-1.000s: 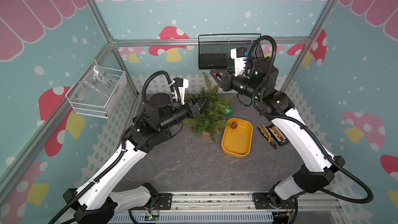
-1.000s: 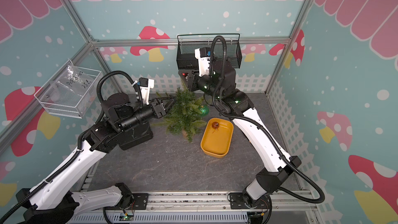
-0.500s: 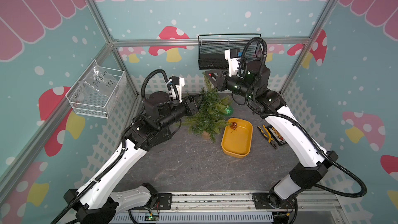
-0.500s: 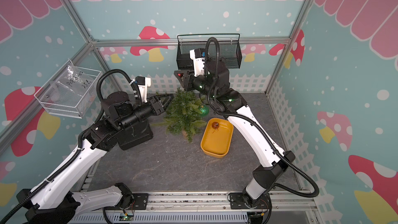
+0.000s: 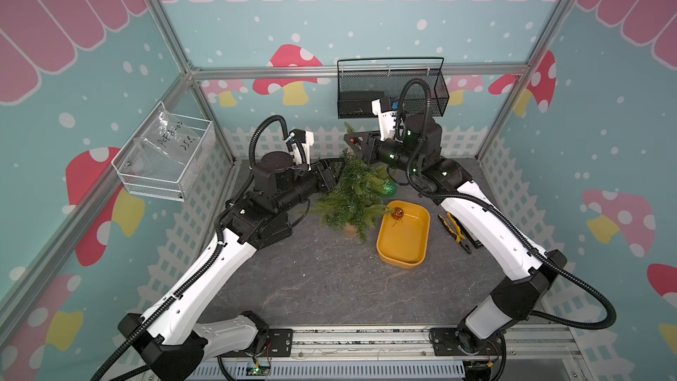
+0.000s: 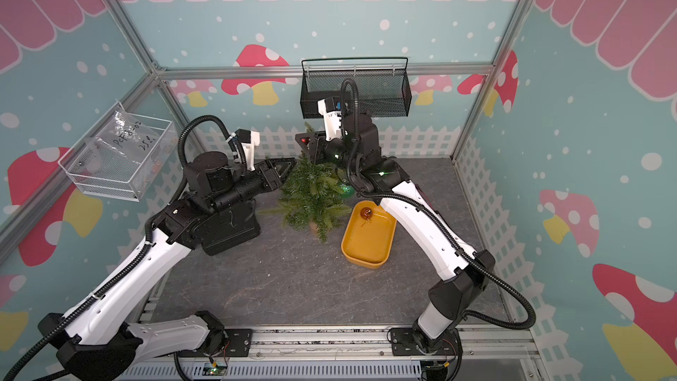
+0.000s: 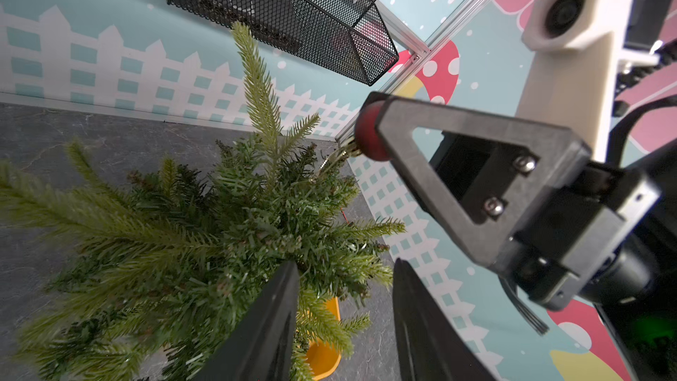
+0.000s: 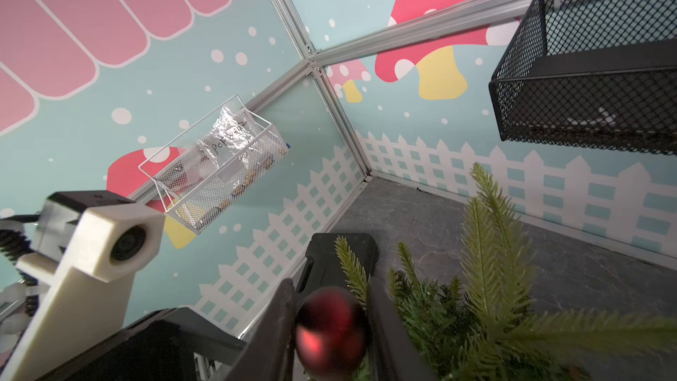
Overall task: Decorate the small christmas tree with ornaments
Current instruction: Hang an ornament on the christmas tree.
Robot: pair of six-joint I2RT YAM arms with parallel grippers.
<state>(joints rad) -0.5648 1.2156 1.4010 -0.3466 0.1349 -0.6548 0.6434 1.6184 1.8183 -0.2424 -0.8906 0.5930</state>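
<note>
Plastic bag (image 5: 165, 141): clear, hand-marked "PCF8…", the rest unreadable.
Red ornament (image 8: 331, 331): glossy ball clamped in the right tool (image 8: 333, 298), just beside the small christmas tree (image 5: 351, 192)'s top sprig.
Left tool (image 7: 344, 263): jaws moderately apart at the bushy needle branches.
Amber ornament (image 5: 397, 212): shiny, inside the yellow tray (image 5: 403, 251).
Green ornament (image 5: 389, 188): glittery, against the branches.

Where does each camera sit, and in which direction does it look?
Both top views: high over the front edge, looking down; left arm, right arm, small christmas tree, yellow tray.
Left wrist: on the left arm, facing tree and right gripper; own left gripper open.
Right wrist: on the right arm, facing the back-left corner; right gripper shut on the red ornament.
Shared: both wrist views show tree and black mesh basket.
</note>
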